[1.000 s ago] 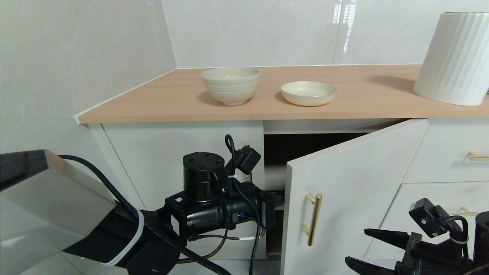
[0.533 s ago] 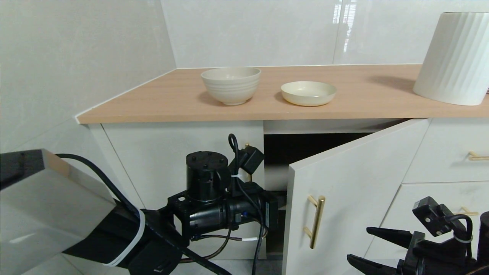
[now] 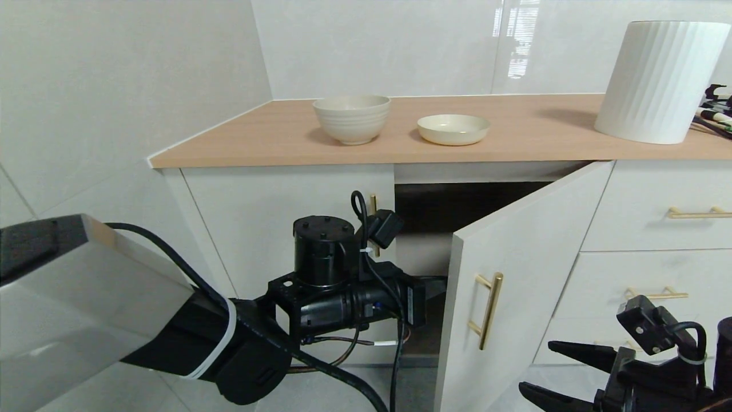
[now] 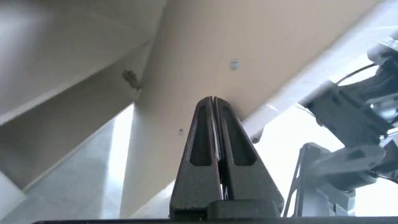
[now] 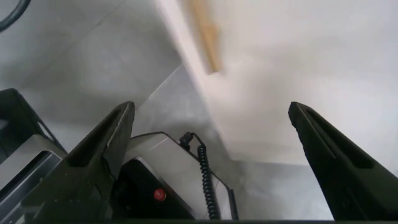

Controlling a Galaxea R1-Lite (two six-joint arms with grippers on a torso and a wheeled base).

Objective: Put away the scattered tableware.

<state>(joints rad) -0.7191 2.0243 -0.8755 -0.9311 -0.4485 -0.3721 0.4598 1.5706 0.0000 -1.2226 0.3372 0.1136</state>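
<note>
With the camera drawing back, the left hand — fingers together — is seemingly nudging the cabinet door wider, the right hand is hanging spread, and bowl and dish are waiting on the table — stowing is nearing.

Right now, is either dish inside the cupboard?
No, the deep bowl and the shallow dish both sit on the wooden counter above the open cupboard door.
</note>
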